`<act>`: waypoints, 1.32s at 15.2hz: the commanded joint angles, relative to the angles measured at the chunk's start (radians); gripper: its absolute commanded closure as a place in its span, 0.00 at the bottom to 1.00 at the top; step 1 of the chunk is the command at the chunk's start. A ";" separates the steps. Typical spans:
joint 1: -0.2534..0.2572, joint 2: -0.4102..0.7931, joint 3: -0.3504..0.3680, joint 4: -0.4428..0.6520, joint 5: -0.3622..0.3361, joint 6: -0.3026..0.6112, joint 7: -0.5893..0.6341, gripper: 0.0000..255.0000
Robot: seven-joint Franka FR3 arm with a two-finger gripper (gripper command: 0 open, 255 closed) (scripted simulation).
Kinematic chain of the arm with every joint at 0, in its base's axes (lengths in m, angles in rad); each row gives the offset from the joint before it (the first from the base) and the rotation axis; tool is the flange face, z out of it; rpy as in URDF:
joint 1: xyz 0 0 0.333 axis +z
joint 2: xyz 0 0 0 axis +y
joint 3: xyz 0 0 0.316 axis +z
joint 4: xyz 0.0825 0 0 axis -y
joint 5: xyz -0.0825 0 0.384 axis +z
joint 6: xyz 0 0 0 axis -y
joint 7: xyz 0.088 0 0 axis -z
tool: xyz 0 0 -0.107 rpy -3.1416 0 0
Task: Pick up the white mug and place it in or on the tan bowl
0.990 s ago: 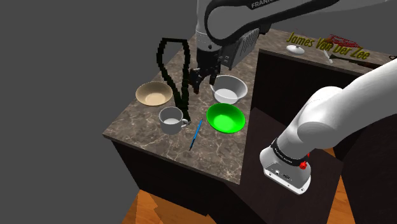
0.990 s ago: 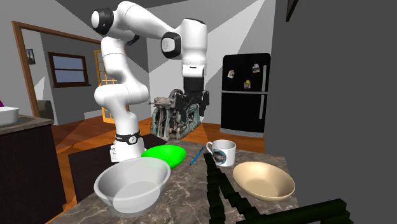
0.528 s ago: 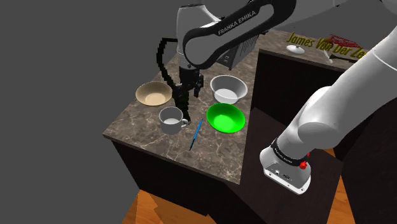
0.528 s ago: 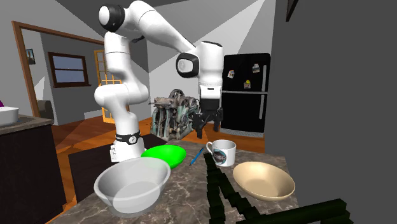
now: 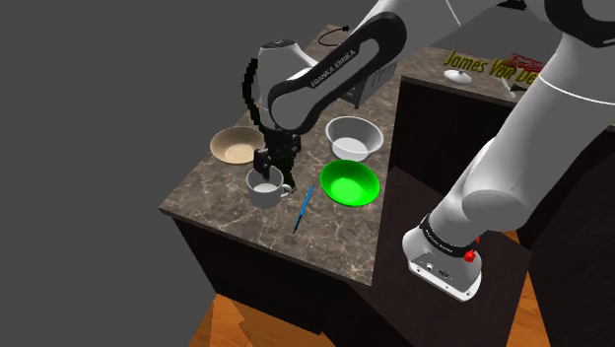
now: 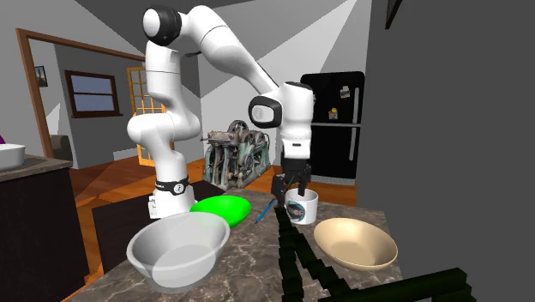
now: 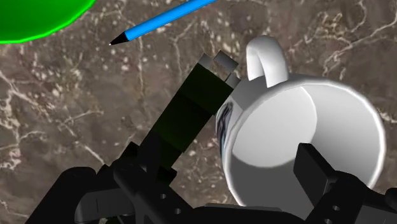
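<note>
Hand: my gripper [image 7: 266,108] is down at the white mug [image 7: 305,137], seen also from the shoulder [image 5: 266,166] and the second exterior view [image 6: 291,190].
Fingers: spread apart, straddling the mug's wall. One finger [image 7: 191,108] is outside, along the printed side near the handle; the other [image 7: 318,172] is over the mug's inside.
Grip: nothing clasped. The outer finger stands clear of the wall, with a visible gap between them. The inner finger stands clear of the wall.
Mug: upright on the marbled brown counter [image 5: 227,212], mouth up, dark print on its side [image 6: 302,208], handle toward the blue pen [image 7: 168,19].
Mug position: just beside the tan bowl [image 5: 238,146], apart from it, between that bowl and the pen [image 5: 304,208].
Tan bowl: upright on the counter [image 6: 355,243].
Green bowl: beyond the pen from the mug [image 5: 350,182].
White bowl: near the green bowl [image 5: 354,137], closest to the camera in the second exterior view [image 6: 178,249].
</note>
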 commanded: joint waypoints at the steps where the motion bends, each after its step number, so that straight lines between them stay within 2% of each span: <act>1: 0.003 0.018 0.001 -0.009 -0.004 0.027 0.005 0.00; 3: 0.006 0.046 0.001 -0.017 -0.012 0.063 0.011 0.00; 11: 0.006 0.046 0.001 -0.017 -0.012 0.063 0.011 0.00; 12: 0.006 0.046 0.001 -0.017 -0.012 0.063 0.011 1.00; 20: 0.006 0.045 0.001 -0.019 -0.012 0.064 0.011 1.00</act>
